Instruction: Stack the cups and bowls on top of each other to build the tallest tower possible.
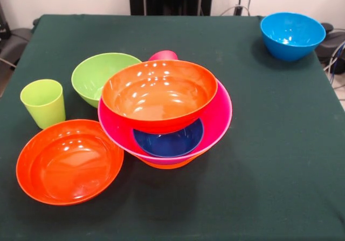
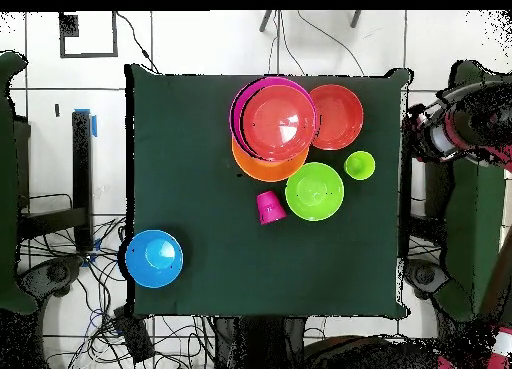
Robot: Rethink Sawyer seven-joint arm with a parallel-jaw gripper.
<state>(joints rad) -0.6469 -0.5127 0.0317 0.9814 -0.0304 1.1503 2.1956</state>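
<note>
A tower stands left of the table's middle. Its big pink bowl (image 1: 220,118) (image 2: 240,103) rests on an orange bowl of which only the rim (image 1: 168,164) (image 2: 262,169) shows. Inside the pink bowl lies a small dark blue bowl (image 1: 170,142), and a big orange bowl (image 1: 159,93) (image 2: 278,123) leans tilted over it. Beside the tower are a green bowl (image 1: 102,76) (image 2: 314,191), a lime green cup (image 1: 43,102) (image 2: 360,165) standing upright, and a shallow red-orange bowl (image 1: 70,160) (image 2: 335,115). A red-pink cup (image 1: 163,55) (image 2: 269,207) peeks out behind the tower. No gripper shows in the front view.
A light blue bowl (image 1: 292,35) (image 2: 154,257) stands alone near a far corner of the dark green table (image 1: 269,160) (image 2: 200,135). In the overhead view, part of the red and black arm (image 2: 445,130) hangs beyond the table's right edge. Cables lie on the floor.
</note>
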